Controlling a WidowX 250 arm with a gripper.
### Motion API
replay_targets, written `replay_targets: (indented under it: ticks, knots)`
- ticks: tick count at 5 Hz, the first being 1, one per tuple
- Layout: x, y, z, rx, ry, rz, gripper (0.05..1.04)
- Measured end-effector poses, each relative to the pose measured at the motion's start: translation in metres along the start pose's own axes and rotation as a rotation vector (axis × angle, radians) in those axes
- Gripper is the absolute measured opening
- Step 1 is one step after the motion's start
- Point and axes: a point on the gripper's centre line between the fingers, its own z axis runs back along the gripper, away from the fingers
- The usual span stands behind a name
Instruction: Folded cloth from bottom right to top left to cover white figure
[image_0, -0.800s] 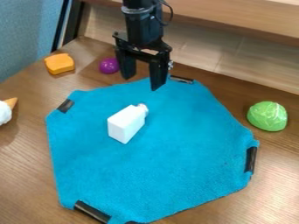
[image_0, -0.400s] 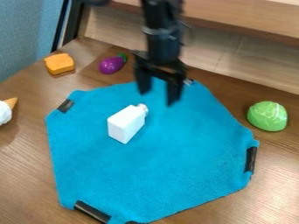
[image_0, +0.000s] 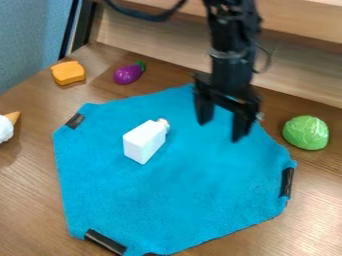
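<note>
Pincer (image_0: 221, 131) hangs empty, fingers wide apart, over blue cloth (image_0: 194, 195).

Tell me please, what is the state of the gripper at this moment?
Gripper: open, jaws apart with nothing between them, above the blue cloth.

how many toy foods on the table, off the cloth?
4: orange block upper left, purple eggplant right of it, green cabbage right of the cloth, white-and-orange cone cut off at left edge. The arm could hide another.
</note>
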Motion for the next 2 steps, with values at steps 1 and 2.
replay_targets:
  ticks: [1,2]
  knots:
    - [0.002,-0.032,-0.007,-0.028,-0.017,0.036,1.000]
    - [0.003,-0.042,-0.016,-0.037,-0.013,0.103,1.000]
